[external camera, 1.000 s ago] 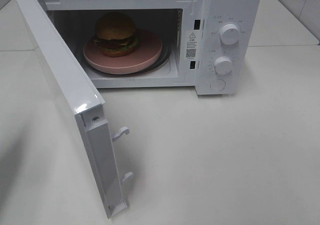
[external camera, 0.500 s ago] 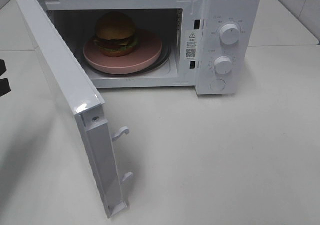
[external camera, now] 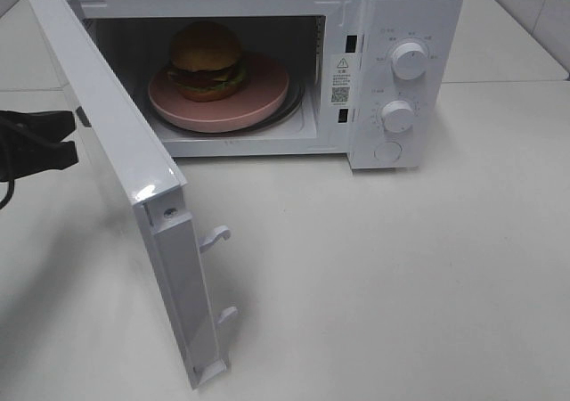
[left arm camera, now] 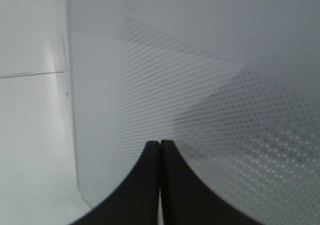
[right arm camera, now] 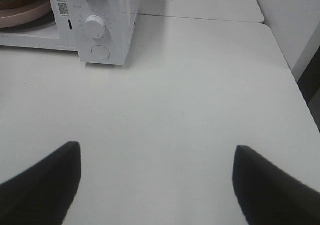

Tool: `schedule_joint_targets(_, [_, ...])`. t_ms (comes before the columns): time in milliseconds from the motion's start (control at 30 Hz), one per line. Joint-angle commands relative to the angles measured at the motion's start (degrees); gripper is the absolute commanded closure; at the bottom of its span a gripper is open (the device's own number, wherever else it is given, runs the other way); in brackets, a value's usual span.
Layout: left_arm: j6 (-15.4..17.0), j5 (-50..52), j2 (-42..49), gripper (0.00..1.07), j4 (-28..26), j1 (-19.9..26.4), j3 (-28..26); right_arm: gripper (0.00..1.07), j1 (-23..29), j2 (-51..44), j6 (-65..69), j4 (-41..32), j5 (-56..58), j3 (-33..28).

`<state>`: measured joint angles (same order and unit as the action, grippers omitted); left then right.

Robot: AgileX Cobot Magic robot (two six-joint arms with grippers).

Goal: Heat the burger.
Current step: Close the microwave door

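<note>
Burger point(external camera: 207, 58) sits on the pink plate point(external camera: 264, 96) inside the open microwave point(external camera: 414, 9). Judging by looks: light, soft, squashy, with a glossy bun that's likely slick and layers that can slide. Take hold at the rigid plate rim, not the bun. Microwave is a hard white gloss shell with round knobs point(external camera: 409, 60). Left hand point(left arm camera: 160, 145) is pressed together, empty, just beside the door's point(external camera: 116, 143) dot-patterned outer face. Right hand point(right arm camera: 157, 152) is spread wide, empty, over the matte worktop point(right arm camera: 200, 85).
</note>
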<state>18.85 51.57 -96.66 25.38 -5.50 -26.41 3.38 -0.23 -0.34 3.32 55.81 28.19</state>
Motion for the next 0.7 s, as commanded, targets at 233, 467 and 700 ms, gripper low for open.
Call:
schedule_joint_targets(233, [-1.09,-1.83,-3.55,1.07,-3.44,-6.30,-6.36,0.32,-0.23,-2.01,0.34,0.29,-0.74,-0.11])
schedule_joint_targets(467, [-0.92,-3.38,-6.25,1.07,-3.50,-9.34,-11.06,0.32,-0.23,-2.01,0.34,0.29,-0.74,-0.11])
schedule_joint_targets(700, [-0.92,-5.67,-7.79,1.07,-3.50,-12.09,-14.21,0.32,-0.23,-2.01,0.34,0.29,-0.74,-0.11])
